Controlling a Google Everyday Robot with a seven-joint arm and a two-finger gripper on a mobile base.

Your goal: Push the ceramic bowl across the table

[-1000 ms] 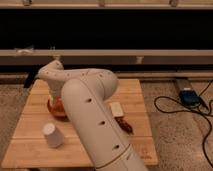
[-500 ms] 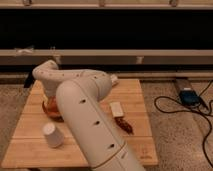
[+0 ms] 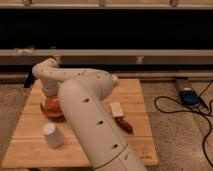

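Observation:
The glossy orange ceramic bowl [image 3: 52, 108] sits on the left half of the light wooden table [image 3: 134, 91]. My white arm reaches up from the bottom middle and bends back to the left. Its wrist comes down onto the bowl's far side. My gripper [image 3: 48, 93] is at the bowl's far rim, right above or inside it, and is largely hidden by the arm's own end. I cannot tell whether it touches the bowl.
A small upturned white cup [image 3: 52, 135] stands in front of the bowl near the table's left front. A small white block [image 3: 116, 109] and a dark reddish-brown item [image 3: 124, 125] lie right of my arm. Black cables and a blue device [image 3: 188, 96] lie on the floor to the right.
My arm has moved slightly left and its wrist is still over the bowl. The bowl has shifted slightly left. The cup and the other items have not moved.

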